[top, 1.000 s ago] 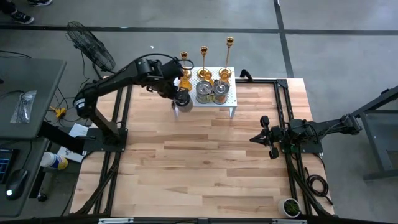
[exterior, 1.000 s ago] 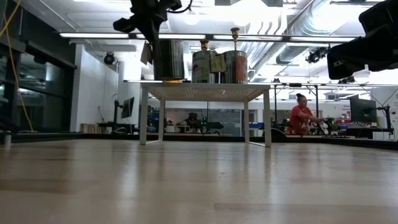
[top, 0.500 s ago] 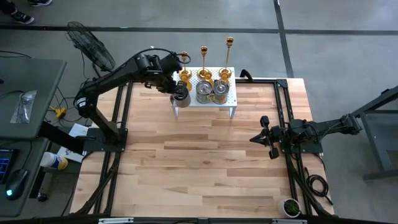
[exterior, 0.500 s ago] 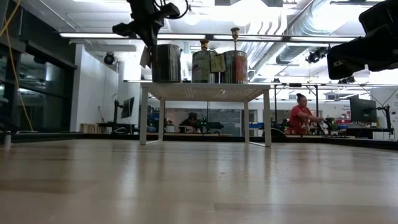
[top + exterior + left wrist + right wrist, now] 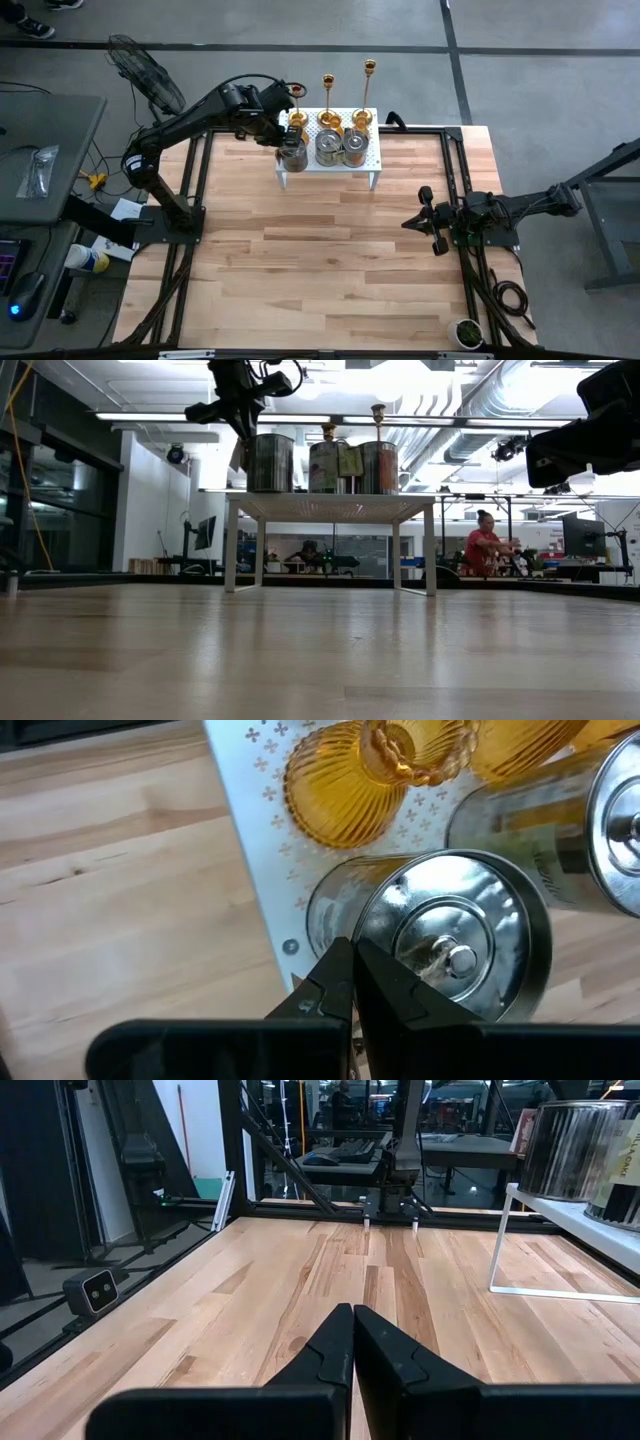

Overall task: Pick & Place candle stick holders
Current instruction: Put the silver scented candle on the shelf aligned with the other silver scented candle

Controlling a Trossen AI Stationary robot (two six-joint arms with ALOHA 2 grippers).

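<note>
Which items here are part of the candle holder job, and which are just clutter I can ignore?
Job items:
- gold candlesticks
- amber cups
- silvery pots, one under the left gripper
- white rack they stand on

Just lying about:
- floor fan
- small potted plant
- right gripper, waiting over bare table

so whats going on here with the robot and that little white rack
The left gripper is over the near-left corner of the white rack, fingers closed on a silver pot that sits on the rack beside two more pots, amber cups and gold candlesticks. The right gripper waits shut at the table's right side.
</note>
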